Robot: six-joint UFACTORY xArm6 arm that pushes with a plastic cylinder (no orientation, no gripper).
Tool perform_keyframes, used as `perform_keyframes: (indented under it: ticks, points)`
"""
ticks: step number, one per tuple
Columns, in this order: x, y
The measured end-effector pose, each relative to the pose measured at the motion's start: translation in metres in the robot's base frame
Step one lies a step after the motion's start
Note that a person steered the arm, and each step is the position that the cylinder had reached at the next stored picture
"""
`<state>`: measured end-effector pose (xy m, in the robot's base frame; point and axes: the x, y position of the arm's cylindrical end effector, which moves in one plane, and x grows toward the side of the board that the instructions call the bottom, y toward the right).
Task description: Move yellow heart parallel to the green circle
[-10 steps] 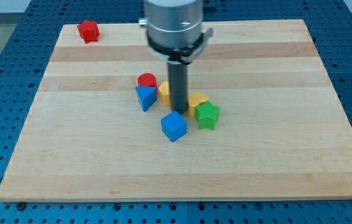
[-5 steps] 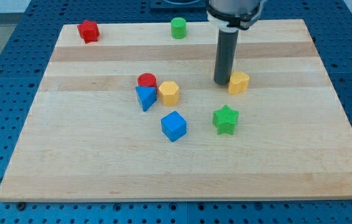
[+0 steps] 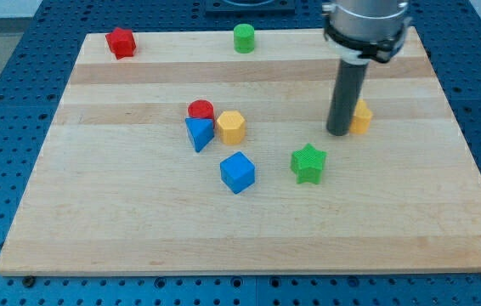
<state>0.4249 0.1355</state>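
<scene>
The yellow heart [image 3: 361,117] lies at the board's right side, mostly hidden behind my rod. My tip [image 3: 339,133] rests on the board touching the heart's left side. The green circle [image 3: 243,38] stands near the board's top edge, well up and to the left of the heart.
A red circle [image 3: 200,110], a blue triangle [image 3: 198,133] and a yellow hexagon [image 3: 231,127] cluster at mid-board. A blue cube [image 3: 238,172] and a green star [image 3: 308,163] lie below them. A red block [image 3: 121,42] sits at the top left corner.
My tip has moved to the right, pushing the yellow heart from beside the green star toward the board's right side. The green circle came into view as the arm moved away.
</scene>
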Motion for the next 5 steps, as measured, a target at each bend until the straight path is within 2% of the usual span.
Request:
perform_keyframes:
  ticks: [2,5]
  points:
    - [-0.011,0.050]
    - [-0.086,0.069]
